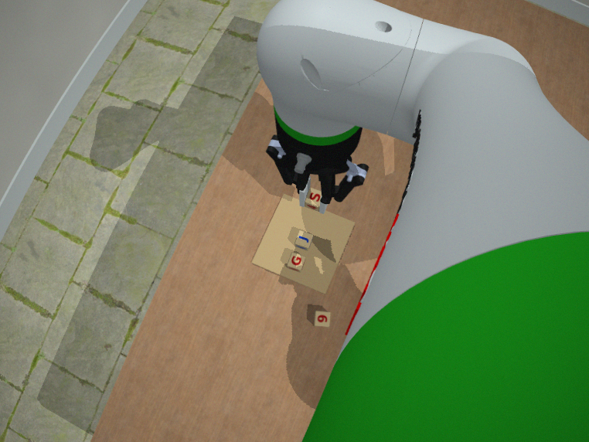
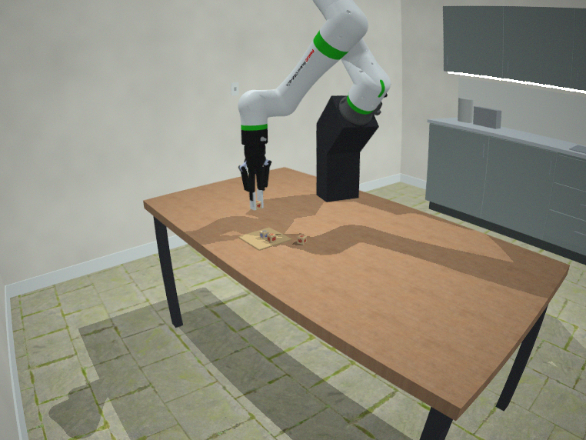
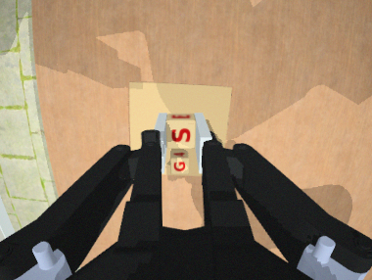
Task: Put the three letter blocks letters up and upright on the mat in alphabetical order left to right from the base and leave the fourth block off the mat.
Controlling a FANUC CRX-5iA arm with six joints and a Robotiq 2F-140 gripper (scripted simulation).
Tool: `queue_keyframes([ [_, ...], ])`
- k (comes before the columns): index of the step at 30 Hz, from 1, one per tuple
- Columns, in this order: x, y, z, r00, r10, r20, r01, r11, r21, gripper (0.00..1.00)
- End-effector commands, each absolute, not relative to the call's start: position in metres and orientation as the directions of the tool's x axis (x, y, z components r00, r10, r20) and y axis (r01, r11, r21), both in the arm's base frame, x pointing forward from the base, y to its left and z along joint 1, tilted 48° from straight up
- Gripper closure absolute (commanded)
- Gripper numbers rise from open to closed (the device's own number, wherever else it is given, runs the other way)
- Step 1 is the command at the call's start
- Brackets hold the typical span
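My gripper [image 1: 312,205] [image 2: 257,204] [image 3: 180,126] is shut on the S block [image 1: 314,197] [image 3: 181,135], a tan cube with a red S on top. It holds the block in the air above the tan mat [image 1: 275,237] [image 2: 251,240] [image 3: 146,104]. On the mat lie the J block [image 1: 303,239] [image 2: 263,234], with a blue J on top, and the G block [image 1: 295,261] [image 2: 271,238], with a red G on top, side by side and close together. The fourth block [image 1: 322,319] [image 2: 301,238], with a red 9 on top, lies on the table off the mat.
The wooden table [image 1: 199,333] [image 2: 402,293] carries the mat near its left end. The arm's black base [image 2: 341,151] stands at the table's back edge. The arm's large white and green links [image 1: 475,237] hide the right side of the top view.
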State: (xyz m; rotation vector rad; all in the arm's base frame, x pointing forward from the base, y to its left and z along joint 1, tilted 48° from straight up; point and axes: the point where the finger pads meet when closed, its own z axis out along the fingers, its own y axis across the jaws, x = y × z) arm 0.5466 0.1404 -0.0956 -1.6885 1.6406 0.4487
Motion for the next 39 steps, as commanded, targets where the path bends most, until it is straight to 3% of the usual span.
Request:
queue_keyframes([
  [1, 0.548, 0.142, -0.093, 0.140, -0.712, -0.688, -0.961, 0.069, -0.267, 0.87],
  [39, 0.570, 0.205, -0.154, 0.141, -0.711, -0.689, -0.961, 0.069, -0.267, 0.87],
])
